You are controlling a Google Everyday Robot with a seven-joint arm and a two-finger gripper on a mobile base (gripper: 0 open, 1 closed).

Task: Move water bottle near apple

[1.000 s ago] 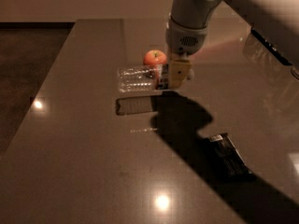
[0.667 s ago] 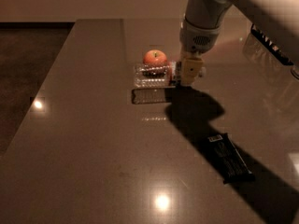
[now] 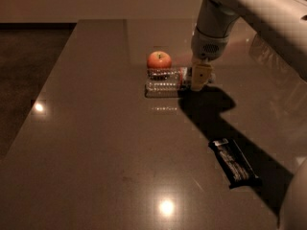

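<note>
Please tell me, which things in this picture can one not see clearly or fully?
Water bottle: its cap end is hidden behind the gripper, which sits at the bottle's right end, camera view.
Apple: its base is covered by the bottle; touching or apart, cannot tell.
Black wrapper: print too small to read.
Arm: cut off by the top and right edges.

The pale tan tool (image 3: 200,79), hanging at the right end of the clear ribbed plastic water bottle (image 3: 164,80), is covering the bottle's cap end. The bottle is hiding the base of the small round red-orange apple (image 3: 159,60) just behind it, so contact between them is unclear. The white robot arm (image 3: 259,13) is running off the top and right edges. The dark glossy bench (image 3: 96,152) is being cropped at the bottom and right. The print on the black snack bar wrapper (image 3: 235,162) is showing too small to read.
</note>
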